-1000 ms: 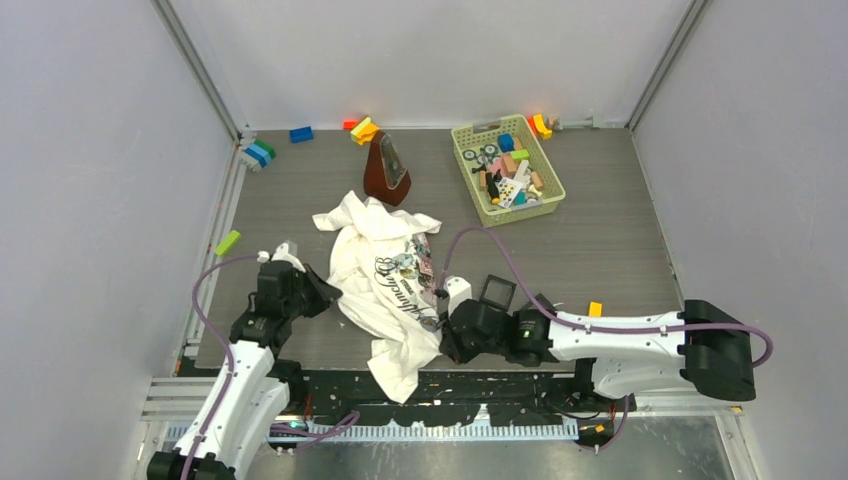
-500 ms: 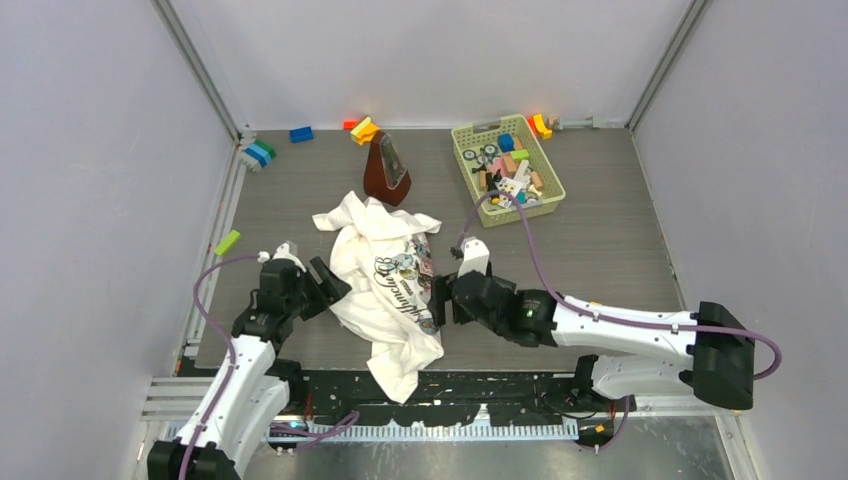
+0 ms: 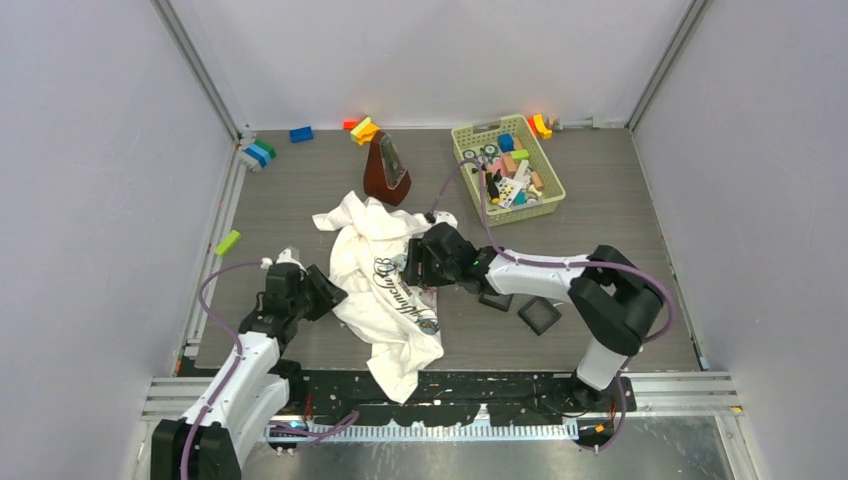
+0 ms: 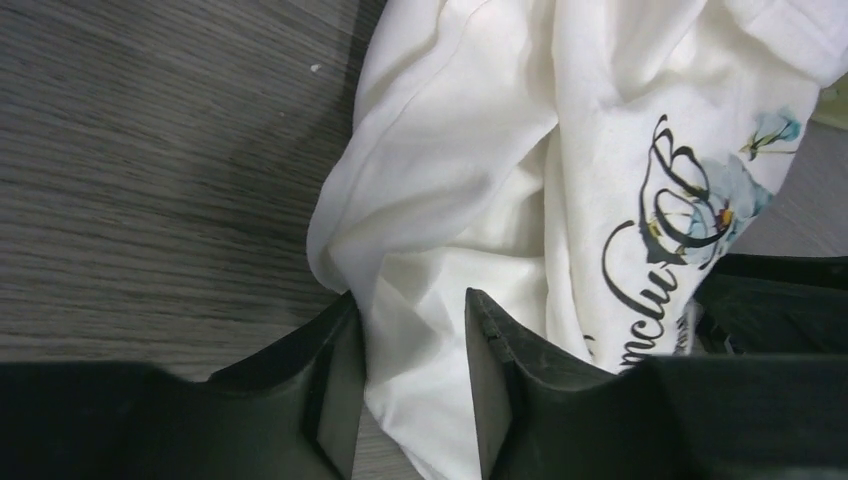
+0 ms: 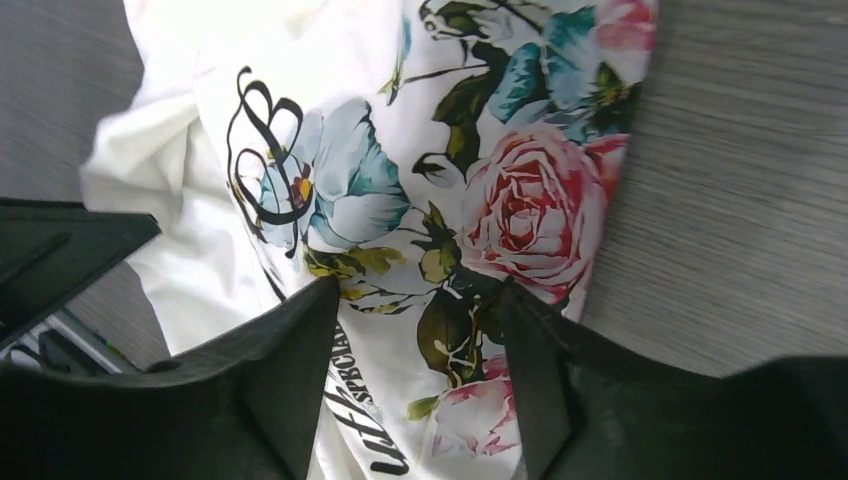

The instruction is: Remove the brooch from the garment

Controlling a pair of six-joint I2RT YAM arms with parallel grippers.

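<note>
1. Just one garment (image 3: 385, 275) here, lying crumpled on the desk (image 3: 600, 230) between the two arms.
2. The brooch (image 3: 428, 324) is, I think, that tiny pale dot low on the print. It's honestly too small to be sure from above, and neither wrist view shows it. One, if that's it.
3. The left gripper (image 4: 410, 315) is partly spread, straddling a fold at the shirt's edge, not visibly squeezing it.
4. The right gripper (image 5: 415, 330) is wide apart over the pink rose (image 5: 520, 215), holding nothing.
5. My guess is the pin's hard and light, and the limp cloth will lift with it. Hold the fabric down beside it and pinch the rim.
6. One black tray (image 3: 496, 299) and a second tray (image 3: 540, 316) sit right of the shirt.
</note>
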